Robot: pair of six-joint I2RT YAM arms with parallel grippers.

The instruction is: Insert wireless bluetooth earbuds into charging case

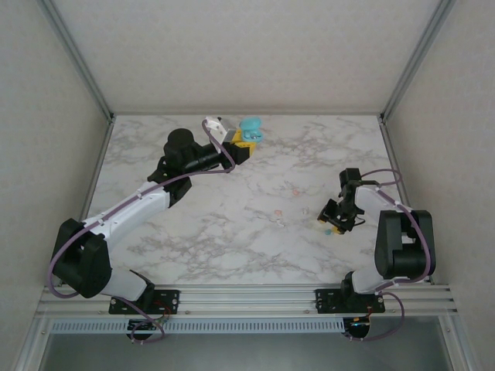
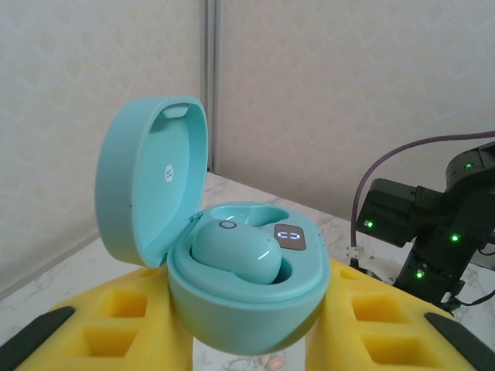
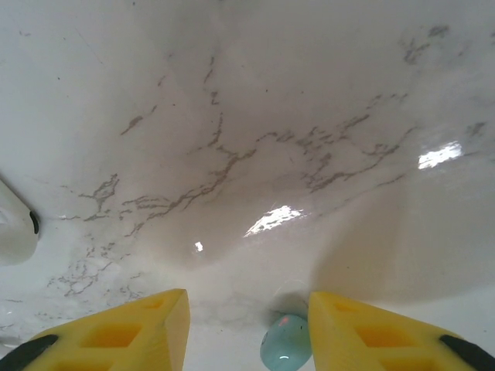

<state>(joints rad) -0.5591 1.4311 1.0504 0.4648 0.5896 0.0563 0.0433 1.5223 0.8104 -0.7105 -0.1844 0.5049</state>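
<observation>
A loose teal earbud (image 3: 285,345) lies on the marble table (image 3: 232,116) at four o'clock, between the right gripper's (image 3: 247,301) yellow fingers; its jaws stand part-open, clamping nothing; a seated earbud (image 2: 236,255) fills one socket of the open charging case (image 2: 247,309) at twelve o'clock, apparently pinched by the left gripper (image 2: 246,290); the second pickup is not yet made, I judge; next, close squarely on that small bead, then carry it toward eleven o'clock.

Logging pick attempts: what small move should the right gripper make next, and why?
Probably close the right gripper on the teal earbud: it lies on the table between the open fingers, near one of them, while the open charging case holds a seated earbud.
</observation>
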